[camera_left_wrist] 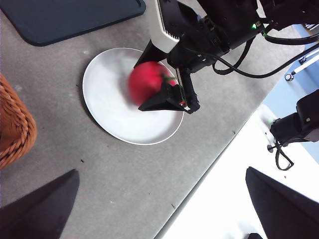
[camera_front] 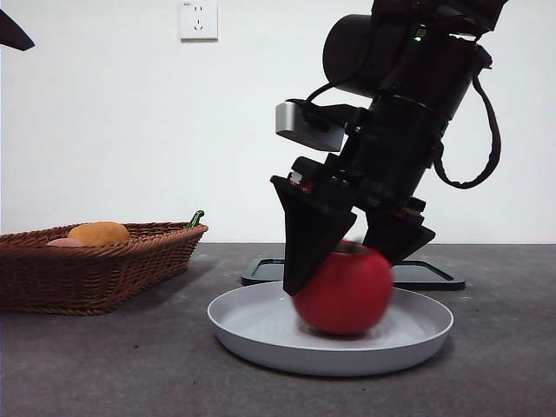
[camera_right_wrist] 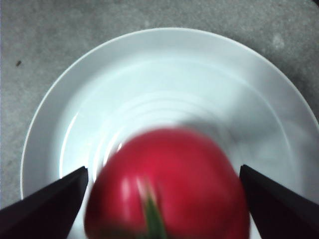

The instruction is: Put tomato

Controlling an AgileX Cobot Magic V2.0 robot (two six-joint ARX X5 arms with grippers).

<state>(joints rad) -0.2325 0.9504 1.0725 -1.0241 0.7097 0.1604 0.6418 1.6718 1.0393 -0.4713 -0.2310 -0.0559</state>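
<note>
The red tomato [camera_front: 343, 291] with its green stem rests, blurred, in the white plate [camera_front: 261, 334] near the table's middle. My right gripper [camera_front: 343, 274] reaches down over the plate, jaws open on either side of the tomato, not pressing it. The right wrist view shows the tomato [camera_right_wrist: 169, 184] between that gripper's [camera_right_wrist: 163, 168] spread jaws above the plate [camera_right_wrist: 164, 74]. The left wrist view shows the tomato [camera_left_wrist: 145, 82], plate [camera_left_wrist: 107, 104] and right gripper [camera_left_wrist: 139, 85] from above. My left gripper [camera_left_wrist: 159, 209] is open and empty, held high, a black tip [camera_front: 13, 35] at the front view's top left corner.
A wicker basket [camera_front: 95, 265] stands at the left, holding an orange-yellow fruit [camera_front: 98, 232] and something green [camera_front: 196, 217]; it also shows in the left wrist view [camera_left_wrist: 12, 124]. A dark flat tray [camera_front: 434, 276] lies behind the plate. The table's edge [camera_left_wrist: 199, 189] runs near the plate.
</note>
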